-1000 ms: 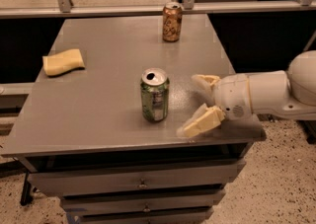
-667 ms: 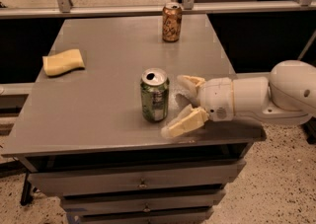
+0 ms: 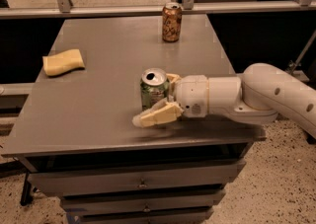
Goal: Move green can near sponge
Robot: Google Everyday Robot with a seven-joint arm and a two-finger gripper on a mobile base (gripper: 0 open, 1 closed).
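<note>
The green can (image 3: 152,86) stands upright near the middle of the grey table (image 3: 94,109), with its silver top and pull-tab opening showing. My gripper (image 3: 155,98) reaches in from the right and is open. It straddles the can, with one cream finger (image 3: 157,115) in front of the can's base and the other (image 3: 173,78) behind it on the right. The sponge (image 3: 63,62) lies flat at the table's left side, well apart from the can.
A brown-orange can (image 3: 171,22) stands upright at the table's far edge, behind the green can. A metal rail (image 3: 98,10) runs along the back. Drawers (image 3: 143,183) sit under the tabletop. My white arm (image 3: 256,94) crosses the table's right edge.
My gripper has moved left across the table, from beside the green can to around it. The can, sponge and brown-orange can have not moved.
</note>
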